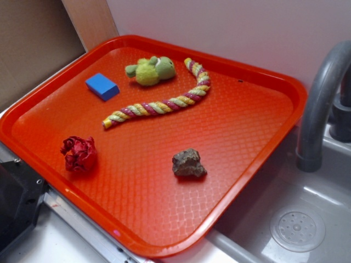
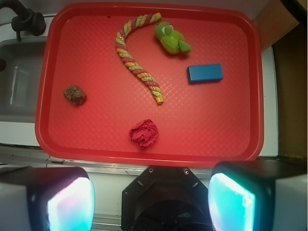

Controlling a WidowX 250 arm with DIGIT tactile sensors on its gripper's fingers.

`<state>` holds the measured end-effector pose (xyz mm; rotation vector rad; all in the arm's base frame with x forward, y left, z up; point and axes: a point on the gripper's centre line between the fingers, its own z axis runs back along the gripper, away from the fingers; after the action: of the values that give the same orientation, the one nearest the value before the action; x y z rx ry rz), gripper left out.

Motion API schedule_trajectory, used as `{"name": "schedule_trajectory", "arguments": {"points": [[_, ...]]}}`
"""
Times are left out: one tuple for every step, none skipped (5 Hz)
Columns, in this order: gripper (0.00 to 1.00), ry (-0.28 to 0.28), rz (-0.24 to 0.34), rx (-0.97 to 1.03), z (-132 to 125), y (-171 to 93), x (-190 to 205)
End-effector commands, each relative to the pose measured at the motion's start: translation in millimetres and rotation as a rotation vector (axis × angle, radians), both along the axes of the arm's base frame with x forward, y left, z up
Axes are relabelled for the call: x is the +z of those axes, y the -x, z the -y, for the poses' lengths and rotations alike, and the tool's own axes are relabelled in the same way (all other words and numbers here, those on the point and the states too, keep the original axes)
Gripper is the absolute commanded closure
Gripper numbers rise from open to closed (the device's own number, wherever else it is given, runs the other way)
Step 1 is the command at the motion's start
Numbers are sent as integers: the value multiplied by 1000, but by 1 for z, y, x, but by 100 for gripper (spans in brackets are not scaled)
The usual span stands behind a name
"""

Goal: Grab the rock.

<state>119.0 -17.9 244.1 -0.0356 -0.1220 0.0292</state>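
Observation:
The rock [image 1: 189, 163] is a small, lumpy brown-grey stone lying on the orange tray [image 1: 241, 126], toward its front right side. From the wrist camera the rock [image 2: 74, 94] shows at the tray's left side. My gripper [image 2: 151, 202] hovers high above, outside the tray's near rim [image 2: 144, 156]. Its two glowing fingertips [image 2: 70, 204] stand wide apart and hold nothing. The gripper itself does not appear in the exterior view.
On the tray also lie a crumpled dark-red paper ball [image 1: 79, 154], a striped rope [image 1: 164, 101], a green plush toy [image 1: 151, 70] and a blue block [image 1: 102, 86]. A grey sink with faucet [image 1: 321, 104] and drain [image 1: 297, 227] borders the tray's right side. The robot base [image 2: 166, 199] sits below the gripper.

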Motion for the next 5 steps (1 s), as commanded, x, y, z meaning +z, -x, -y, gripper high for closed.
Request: {"name": "schedule_trajectory", "arguments": {"points": [[0,0,0,0,0,0,0],[0,18,19,-51,3,-10,-6],[0,8,74,-151,7,-35,-21],[0,-4,106,-345,26,-64,-43],[0,12,96,-485,60,-90,-72]]}}
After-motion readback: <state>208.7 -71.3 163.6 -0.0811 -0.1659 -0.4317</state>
